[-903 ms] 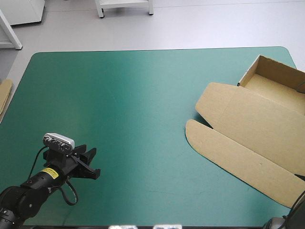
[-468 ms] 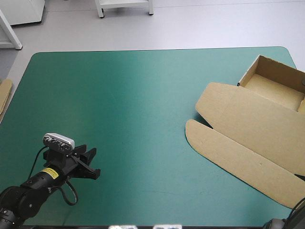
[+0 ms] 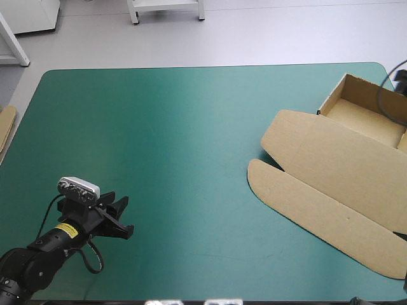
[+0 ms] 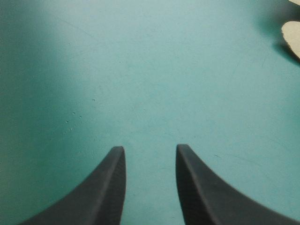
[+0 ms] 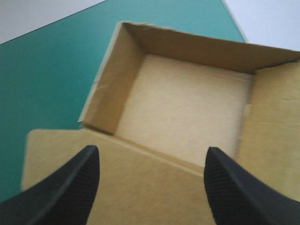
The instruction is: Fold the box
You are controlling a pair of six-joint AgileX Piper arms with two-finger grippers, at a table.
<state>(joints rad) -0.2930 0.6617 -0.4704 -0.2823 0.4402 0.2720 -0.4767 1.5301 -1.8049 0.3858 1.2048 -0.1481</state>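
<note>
The brown box (image 3: pixel 356 165) lies at the table's right side as an open tray (image 3: pixel 364 117) with walls raised, its lid (image 3: pixel 331 165) flat toward the middle and ending in a rounded flap (image 3: pixel 299 206). My right gripper (image 5: pixel 151 150) hangs open above the tray (image 5: pixel 187 112), holding nothing; in the high view only a bit of that arm (image 3: pixel 400 77) shows at the right edge. My left gripper (image 3: pixel 122 219) stands open near the front left corner, far from the box. In the left wrist view the left gripper (image 4: pixel 150 147) has bare cover between its fingers, and a flap tip (image 4: pixel 293 37) shows far ahead.
An edge of more brown board (image 3: pixel 5 127) shows at the table's left edge. The teal-green cover (image 3: pixel 178 140) stretches bare between the left gripper and the box.
The right arm has come into the high view at the right edge, over the tray's far side. The left arm and the box have not moved.
</note>
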